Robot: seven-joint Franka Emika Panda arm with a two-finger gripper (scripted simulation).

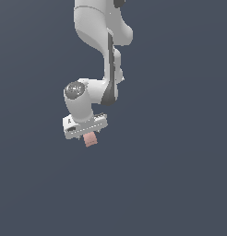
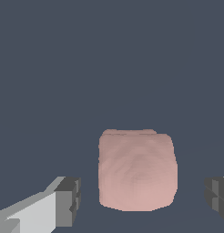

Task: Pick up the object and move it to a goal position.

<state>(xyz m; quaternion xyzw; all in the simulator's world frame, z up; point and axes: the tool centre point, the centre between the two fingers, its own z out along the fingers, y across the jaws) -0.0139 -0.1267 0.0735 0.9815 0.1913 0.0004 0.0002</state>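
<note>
The object, a small salmon-pink block (image 1: 91, 139), sits on the dark grey-blue surface directly under the white gripper (image 1: 89, 134). In the wrist view the block (image 2: 136, 170) lies between the two dark fingertips (image 2: 68, 202), with a gap on each side, so nothing touches it. The gripper (image 2: 142, 200) is open and straddles the block. The block is much narrower than the gap between the jaws. In the exterior view the fingers are mostly hidden behind the hand and the block.
The white arm (image 1: 99, 41) comes down from the top of the exterior view and bends at the wrist (image 1: 78, 99). The flat dark grey-blue surface (image 1: 180, 175) fills both views. No goal marker shows.
</note>
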